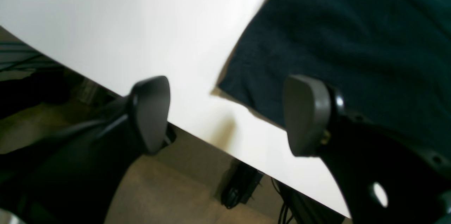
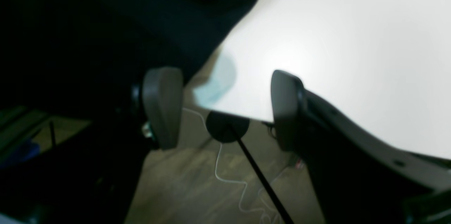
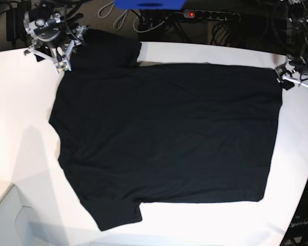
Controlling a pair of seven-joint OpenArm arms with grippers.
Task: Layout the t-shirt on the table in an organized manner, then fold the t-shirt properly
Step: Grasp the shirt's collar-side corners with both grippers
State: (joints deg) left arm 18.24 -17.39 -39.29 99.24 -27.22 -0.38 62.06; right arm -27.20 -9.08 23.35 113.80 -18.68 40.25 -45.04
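Note:
The black t-shirt [image 3: 164, 133] lies spread flat on the white table [image 3: 20, 102], plain side up, with one sleeve at the far left and one at the near left. My left gripper [image 1: 229, 114] is open above the table edge, right at a hem corner of the t-shirt [image 1: 334, 41], and nothing is between its fingers. In the base view the left gripper [image 3: 290, 78] sits at the shirt's far right corner. Over the far sleeve edge of the t-shirt [image 2: 141, 23], my right gripper [image 2: 225, 107] is open and empty. The base view has the right gripper [image 3: 50, 55] at the far left.
Both grippers hang at the table's far edge [image 1: 197, 136], with floor and cables [image 2: 229, 181] below. A power strip with a red light [image 3: 192, 14] and a blue object [image 3: 149, 4] lie beyond the table. A white raised surface [image 3: 10, 215] fills the near left corner.

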